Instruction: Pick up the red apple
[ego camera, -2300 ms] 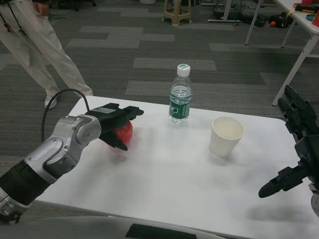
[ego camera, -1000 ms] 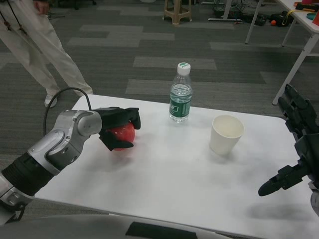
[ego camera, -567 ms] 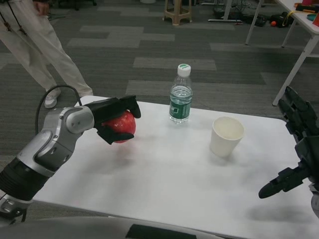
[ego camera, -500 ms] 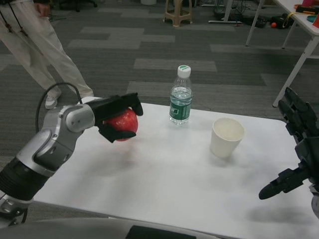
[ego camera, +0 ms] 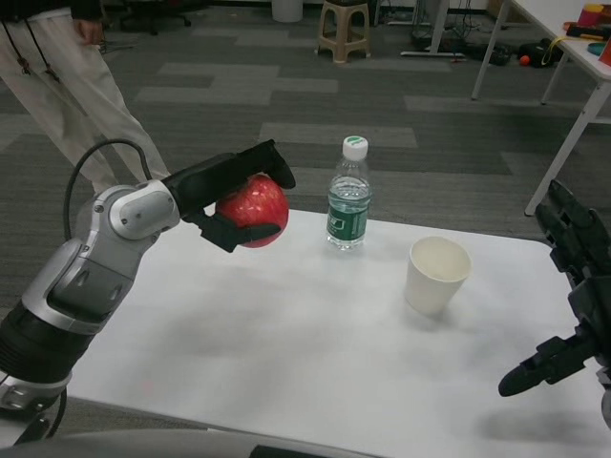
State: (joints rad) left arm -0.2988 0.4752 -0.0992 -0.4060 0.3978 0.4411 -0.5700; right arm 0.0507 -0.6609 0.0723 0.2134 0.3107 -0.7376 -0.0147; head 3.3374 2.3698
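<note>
one left hand grips the red apple above the table; right hand empty, fingers spread

1 red apple is being counted, and it is being held above the tabletop by the left hand. 2 black hands are being shown in all, the right hand being seen at the right edge. 1 clear water bottle with a white cap is being counted on the tabletop, and 1 white paper cup is being counted beside it. 1 white tabletop is being seen carrying these 2 things. 1 person in pale trousers is being seen at the upper left. 1 stool is being counted on the far floor.
</note>
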